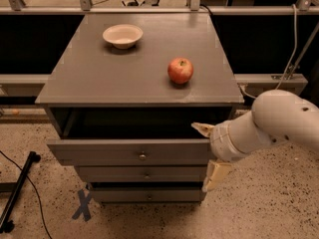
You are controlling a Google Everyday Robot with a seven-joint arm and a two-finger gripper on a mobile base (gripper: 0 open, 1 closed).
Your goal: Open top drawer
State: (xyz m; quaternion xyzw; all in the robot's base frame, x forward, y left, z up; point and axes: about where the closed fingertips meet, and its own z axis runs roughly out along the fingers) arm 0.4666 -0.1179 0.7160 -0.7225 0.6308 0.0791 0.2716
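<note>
- The tool is at the right end of the top drawer's front. It's open, with one pale finger poking in above the front's top edge and the other hanging down below it, over the next drawer.
- Far left on the speckled floor there's a black stand leg lying at an angle.
- Just beside the cabinet's lower left corner there's a dark X mark on the floor.
- On the grey desk, a shallow white bowl sits back left, right way up.
- The top drawer is under the desk's front edge, pulled partway out, so you can see its dark inside. Its small round knob is in the middle of the front.
- Below it are the second drawer and the bottom drawer, both pushed in further.
- A red apple sits right of centre, well apart from the bowl.
- The fat white arm comes in from the right edge.
</note>
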